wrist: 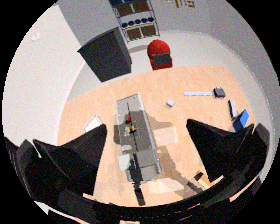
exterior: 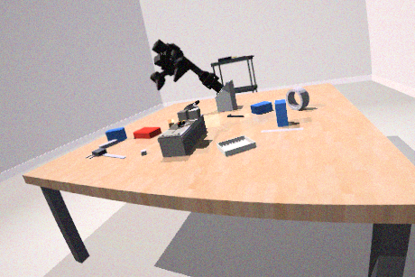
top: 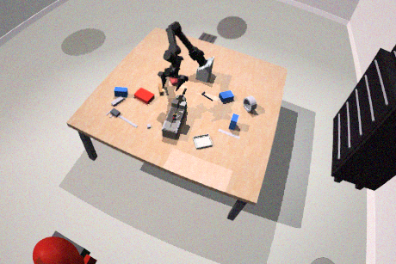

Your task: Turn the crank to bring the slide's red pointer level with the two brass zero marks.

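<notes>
The machine (top: 171,129) (exterior: 173,146) (wrist: 142,135) is a long grey box on the table. Its dark crank handle (top: 184,93) (exterior: 195,103) (wrist: 139,196) sticks up at the end nearer the arm's base. In the wrist view the small red pointer (wrist: 129,119) shows on the slide, and the brass marks (wrist: 132,129) appear slightly nearer the crank; the exact offset is too small to tell. My gripper (top: 172,88) (exterior: 167,84) (wrist: 148,125) is open and empty, raised above the table on the arm-base side of the machine, not touching the handle.
A red block (top: 144,95) (exterior: 147,133) and a blue block (top: 120,91) (exterior: 115,133) lie to one side. A white tray (top: 202,142) (exterior: 236,146), an upright blue block (top: 233,121) (exterior: 281,113) and a grey ring (top: 245,102) (exterior: 307,99) are on the other side.
</notes>
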Controlling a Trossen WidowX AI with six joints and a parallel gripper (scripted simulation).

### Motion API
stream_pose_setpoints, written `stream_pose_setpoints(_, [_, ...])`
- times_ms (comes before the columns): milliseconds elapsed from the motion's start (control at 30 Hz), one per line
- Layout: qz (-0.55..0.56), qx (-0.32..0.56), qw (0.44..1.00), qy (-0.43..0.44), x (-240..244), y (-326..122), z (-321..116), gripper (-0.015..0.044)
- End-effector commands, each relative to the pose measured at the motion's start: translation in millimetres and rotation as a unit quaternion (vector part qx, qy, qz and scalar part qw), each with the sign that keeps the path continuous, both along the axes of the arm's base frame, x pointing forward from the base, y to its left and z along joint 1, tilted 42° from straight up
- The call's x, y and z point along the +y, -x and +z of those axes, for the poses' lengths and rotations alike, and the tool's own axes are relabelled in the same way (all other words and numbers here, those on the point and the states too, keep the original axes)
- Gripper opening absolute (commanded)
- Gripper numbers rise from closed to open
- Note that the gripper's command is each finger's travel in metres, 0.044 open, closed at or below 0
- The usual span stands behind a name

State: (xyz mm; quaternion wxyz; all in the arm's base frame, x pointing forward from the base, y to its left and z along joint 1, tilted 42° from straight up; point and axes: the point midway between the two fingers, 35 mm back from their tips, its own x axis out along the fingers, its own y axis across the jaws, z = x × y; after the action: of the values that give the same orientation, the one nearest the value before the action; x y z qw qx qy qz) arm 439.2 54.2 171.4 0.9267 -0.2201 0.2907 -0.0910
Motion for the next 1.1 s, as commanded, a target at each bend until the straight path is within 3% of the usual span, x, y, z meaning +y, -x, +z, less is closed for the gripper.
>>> stream_pose_setpoints(0, [0.000, 0.026, 0.999, 0.035, 10, -7, -16, 0.0440])
stream_pose_setpoints(367, [-0.004, 0.086, 0.989, 0.117, 29, -18, -59, 0.0440])
stream_pose_setpoints(633, [-0.004, 0.085, 0.989, 0.118, -8, -22, -101, 0.0440])
stream_pose_setpoints(1067, [-0.004, 0.085, 0.989, 0.118, -9, -22, -102, 0.0440])
